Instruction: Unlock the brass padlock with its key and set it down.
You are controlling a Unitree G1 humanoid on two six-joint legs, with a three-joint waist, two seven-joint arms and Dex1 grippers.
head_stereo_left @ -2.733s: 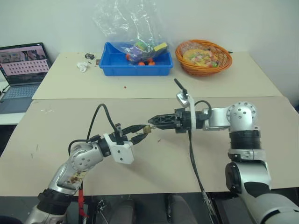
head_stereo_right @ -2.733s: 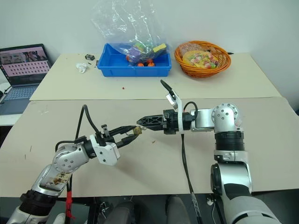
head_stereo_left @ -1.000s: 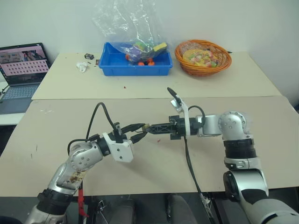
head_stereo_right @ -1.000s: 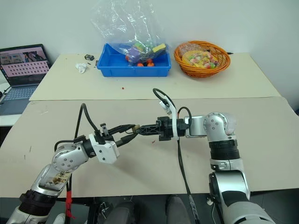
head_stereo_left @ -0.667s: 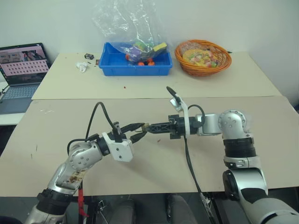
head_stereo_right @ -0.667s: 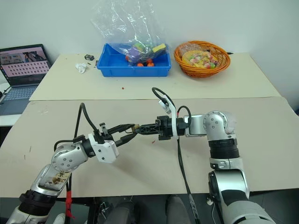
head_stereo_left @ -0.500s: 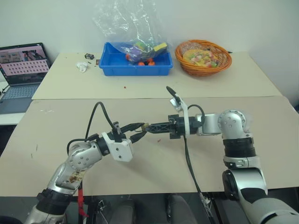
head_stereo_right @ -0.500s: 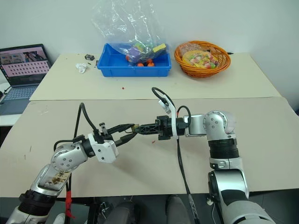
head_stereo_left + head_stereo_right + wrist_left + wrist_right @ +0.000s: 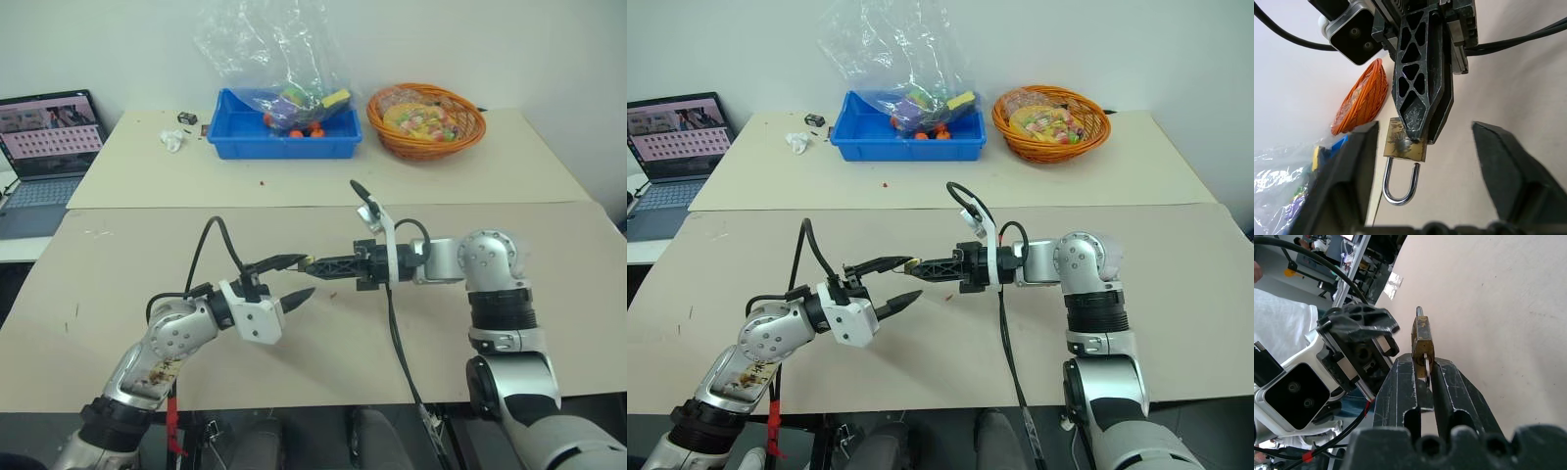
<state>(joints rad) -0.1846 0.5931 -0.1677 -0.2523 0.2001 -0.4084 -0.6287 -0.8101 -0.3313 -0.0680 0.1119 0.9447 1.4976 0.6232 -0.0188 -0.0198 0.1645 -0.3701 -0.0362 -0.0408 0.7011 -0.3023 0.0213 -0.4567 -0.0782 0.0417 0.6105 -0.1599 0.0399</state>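
Above the table (image 9: pixel 118 255), left gripper (image 9: pixel 297 277) newly spread off brass padlock (image 9: pixel 1404 144).

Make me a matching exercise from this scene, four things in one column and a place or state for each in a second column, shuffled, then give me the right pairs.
Things:
1. brass padlock
2. left gripper
3. orange basket
4. laptop

Places or states:
A. on the far table, beside the blue bin
B. jaws spread wide, holding nothing
C. pinched in the right gripper, above the table
D. open, at the robot's far left

Pairs: 1-C, 2-B, 3-A, 4-D
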